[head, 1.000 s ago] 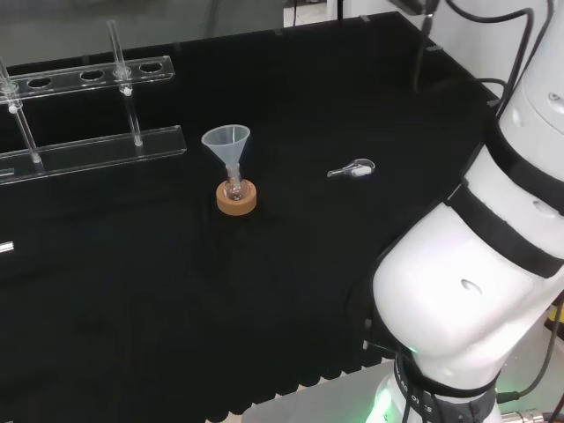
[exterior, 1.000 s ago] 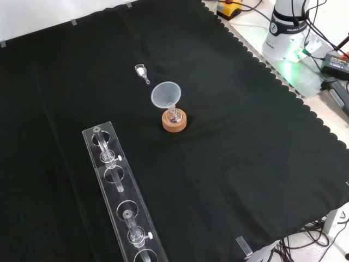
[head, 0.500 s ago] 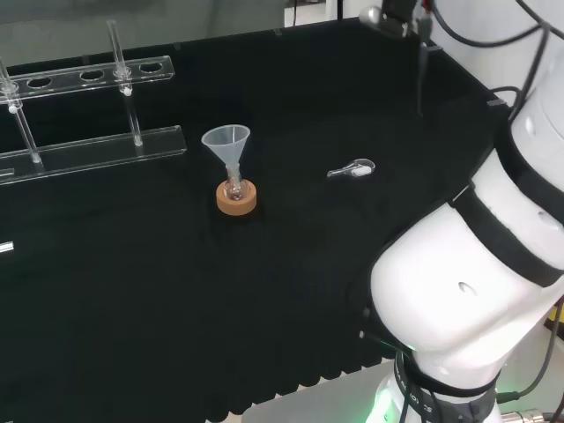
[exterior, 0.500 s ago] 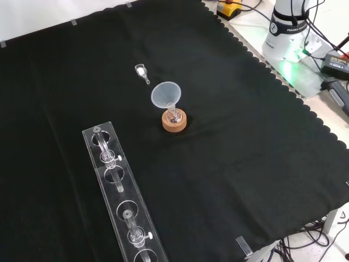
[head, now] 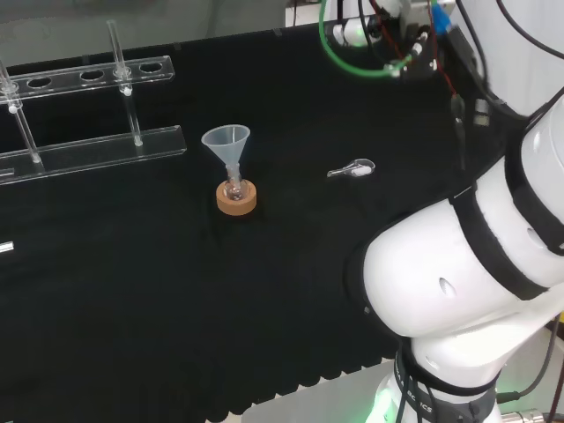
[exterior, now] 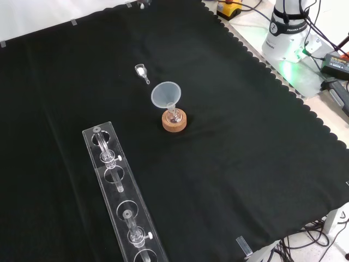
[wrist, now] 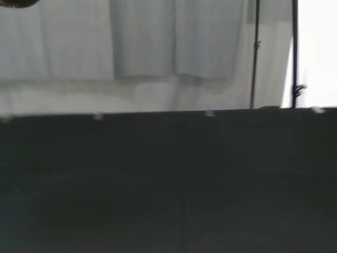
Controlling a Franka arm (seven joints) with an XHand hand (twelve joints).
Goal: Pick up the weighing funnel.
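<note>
The weighing funnel [head: 352,169] lies flat on the black cloth [head: 291,291], on its own.
In the head view it's out to the right of the big funnel [head: 226,141], which stands in its small flask [head: 233,187] on a cork ring [head: 236,201], with a gap between them. In the front view it sits just beyond that funnel. A clear rack [head: 88,150] stands at the left of the head view. Whether the hand is open or closed, I cannot tell.

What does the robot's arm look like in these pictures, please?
The arm is glossy white, built of big rounded links, with black bands at the joints. A looped green cable and thinner red and blue wires run near its far end. Its white base glows green.
</note>
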